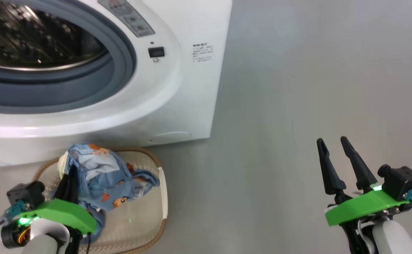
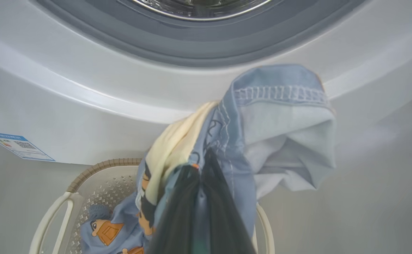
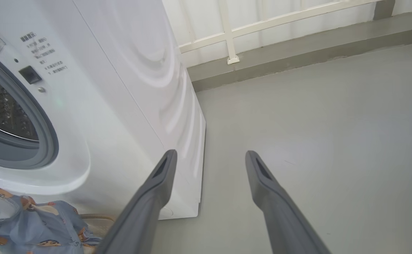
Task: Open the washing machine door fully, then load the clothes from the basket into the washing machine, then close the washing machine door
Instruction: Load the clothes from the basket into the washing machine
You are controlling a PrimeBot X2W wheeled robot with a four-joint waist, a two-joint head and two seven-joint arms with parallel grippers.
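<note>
The white washing machine [image 1: 177, 91] stands with its drum mouth uncovered, grey gasket [image 1: 121, 60] and steel drum [image 1: 33, 38] showing; its door is out of view. Below it on the floor sits the cream basket [image 1: 162, 197] with a brown rim. My left gripper [image 1: 70, 180] is shut on the light-blue clothes [image 1: 103, 176], holding them bunched just above the basket. In the left wrist view the clothes [image 2: 280, 141] drape over my fingers [image 2: 192, 211] before the machine's front [image 2: 86, 106]. My right gripper [image 1: 333, 146] hangs open over bare floor at the right, its fingers [image 3: 156, 187] holding nothing.
Grey floor [image 1: 297, 106] stretches to the right of the machine. A low grey ledge with a white railing [image 3: 262, 28] runs behind it. A blue label [image 2: 17, 144] is stuck on the machine's lower front.
</note>
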